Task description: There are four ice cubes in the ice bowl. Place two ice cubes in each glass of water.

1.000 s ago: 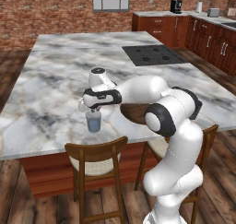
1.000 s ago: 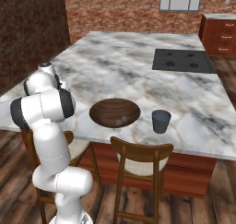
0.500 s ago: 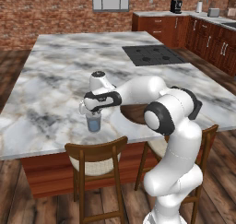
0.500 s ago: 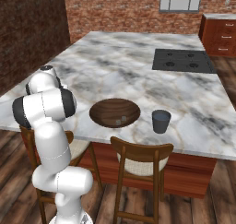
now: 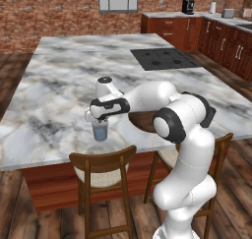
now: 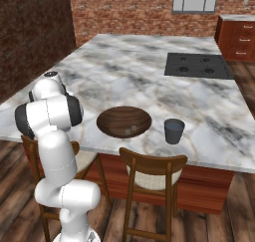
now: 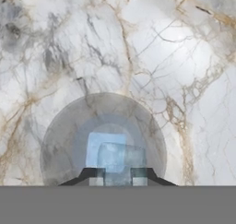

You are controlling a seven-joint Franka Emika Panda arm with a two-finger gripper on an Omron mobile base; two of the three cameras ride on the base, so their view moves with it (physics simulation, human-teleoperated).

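My gripper [image 5: 100, 119] hangs just above a small grey glass of water [image 5: 100, 132] near the counter's front edge. From the hand camera I look straight down into that glass [image 7: 60, 144]. One pale blue ice cube [image 7: 103, 144] lies in the water. A second ice cube [image 7: 122, 161] sits between my fingertips, and my gripper [image 7: 117, 178] is shut on it. The ice bowl [image 6: 124, 121], wide and dark brown, holds two tiny cubes [image 6: 129, 131]. The darker glass [image 6: 174, 131] stands right of the bowl.
A black cooktop [image 5: 160, 59] is set into the far side of the marble island. Two wooden chairs [image 5: 103, 166] [image 6: 152, 169] stand against the counter's front edge, below the glass and the bowl. Cabinets line the back wall.
The gripper has sunk slightly toward the glass with the cube in it. Bowl and darker glass have not moved.
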